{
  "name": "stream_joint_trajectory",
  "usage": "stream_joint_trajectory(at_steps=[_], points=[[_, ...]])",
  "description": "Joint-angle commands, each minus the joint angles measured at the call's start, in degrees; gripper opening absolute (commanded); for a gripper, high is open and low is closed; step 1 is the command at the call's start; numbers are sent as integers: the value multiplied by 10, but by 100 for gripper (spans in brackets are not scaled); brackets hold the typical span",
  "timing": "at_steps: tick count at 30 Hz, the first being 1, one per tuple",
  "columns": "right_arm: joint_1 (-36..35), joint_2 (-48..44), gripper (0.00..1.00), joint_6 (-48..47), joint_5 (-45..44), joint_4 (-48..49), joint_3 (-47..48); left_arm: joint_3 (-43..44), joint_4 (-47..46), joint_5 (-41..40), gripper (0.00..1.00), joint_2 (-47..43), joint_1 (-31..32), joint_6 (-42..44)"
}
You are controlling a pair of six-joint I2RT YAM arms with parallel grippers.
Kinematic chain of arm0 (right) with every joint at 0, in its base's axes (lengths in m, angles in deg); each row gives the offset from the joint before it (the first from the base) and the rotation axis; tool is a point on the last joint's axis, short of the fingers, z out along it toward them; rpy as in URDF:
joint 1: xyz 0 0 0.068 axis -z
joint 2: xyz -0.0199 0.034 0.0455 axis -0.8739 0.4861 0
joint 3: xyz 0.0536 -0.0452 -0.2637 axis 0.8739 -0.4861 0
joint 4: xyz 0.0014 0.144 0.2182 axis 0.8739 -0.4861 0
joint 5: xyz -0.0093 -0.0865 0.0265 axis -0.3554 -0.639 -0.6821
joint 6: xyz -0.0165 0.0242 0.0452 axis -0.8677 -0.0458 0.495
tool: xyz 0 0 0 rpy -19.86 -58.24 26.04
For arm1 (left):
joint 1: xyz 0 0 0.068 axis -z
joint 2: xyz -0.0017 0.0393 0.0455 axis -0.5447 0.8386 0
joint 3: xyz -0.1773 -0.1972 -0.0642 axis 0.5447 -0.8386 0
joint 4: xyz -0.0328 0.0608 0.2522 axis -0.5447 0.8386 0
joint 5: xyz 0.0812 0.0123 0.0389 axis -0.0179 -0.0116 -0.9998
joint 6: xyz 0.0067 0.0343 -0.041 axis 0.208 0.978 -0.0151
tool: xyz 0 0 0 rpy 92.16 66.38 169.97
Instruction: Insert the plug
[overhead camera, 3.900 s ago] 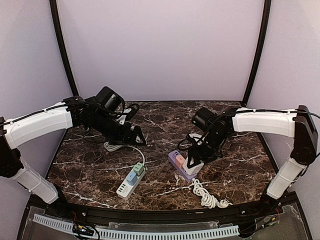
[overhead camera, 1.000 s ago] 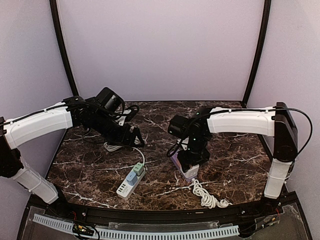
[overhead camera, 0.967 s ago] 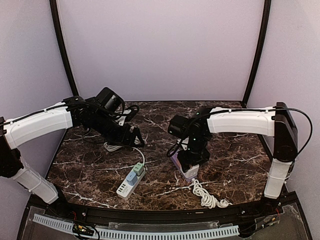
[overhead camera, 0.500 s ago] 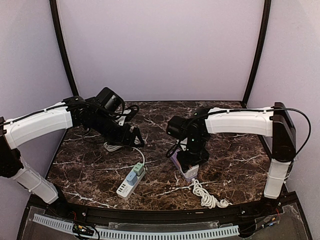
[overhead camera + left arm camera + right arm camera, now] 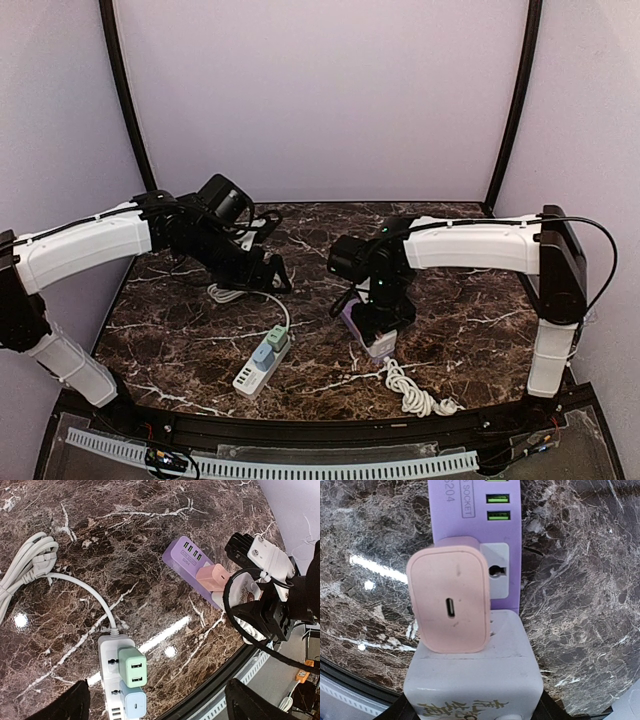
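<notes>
Right claw [image 5: 475, 711] | clamps white plug [image 5: 475, 670] | beside pink plug [image 5: 451, 605], purple strip [image 5: 470, 510]

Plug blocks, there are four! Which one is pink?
The pink charger on the purple strip, right next to the white charger. The green charger and blue charger sit on the white strip instead.

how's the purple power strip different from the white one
Purple power strip holds a pink adapter and a white adapter; white power strip holds a green adapter and a blue adapter. The purple one sits under the right arm; the white one lies apart from both arms. Both lie flat on the table.
</notes>
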Motion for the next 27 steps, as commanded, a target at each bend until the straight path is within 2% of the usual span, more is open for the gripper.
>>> stream_joint_trajectory(at_steps=[1,16,27], points=[[-3,86,0,9,-45,10,-54,22,18,-9,94,9,-5,-2],[-4,118,0,10,-38,101,-131,70,27,-18,94,53,-7,2],[-4,158,0,17,-41,102,-113,74,34,-16,94,57,-8,3]])
